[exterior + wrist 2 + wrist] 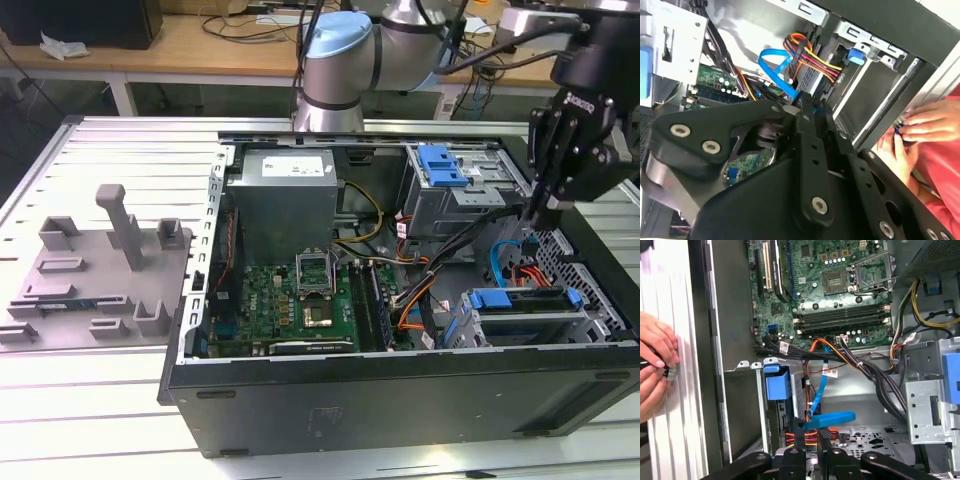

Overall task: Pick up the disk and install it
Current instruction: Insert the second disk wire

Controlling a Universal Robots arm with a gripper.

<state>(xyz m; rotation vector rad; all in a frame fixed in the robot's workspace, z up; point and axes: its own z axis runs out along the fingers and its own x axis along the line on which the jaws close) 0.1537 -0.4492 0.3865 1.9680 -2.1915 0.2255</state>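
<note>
The open computer case [400, 392] lies on its side on the bench, with the motherboard [300, 300] facing up. On the exterior view's clock face, taken from the middle of the case, the disk [520, 300] sits at about 4 o'clock. Its blue bracket shows along the top of the lower drive cage, and it appears seated there rather than carried. The gripper [545, 208] hangs at about 2 o'clock from the same centre, at 12 o'clock of the disk and apart from it. Its fingers are drawn together and hold nothing. The tips point down into the gap between the upper drive cage [470, 200] and the disk. The blue data cable [505, 262] loops just beside the tips, and the second wrist view shows the red, yellow and orange power leads [810, 55] close behind it. The step in hand reads as positioning over the disk bay. To do it well, the tips should probably be kept clear of the data cable loop, since a snagged lead could drag a connector or tilt the disk in its cage. Any contact is best made square on the blue bracket, not on the metal face of the drive. Pressure should run along the cage rails so the bracket does not bind. A person's hands [655, 357] rest on the bench outside the case wall, so arm travel should stay inside the case outline.
</note>
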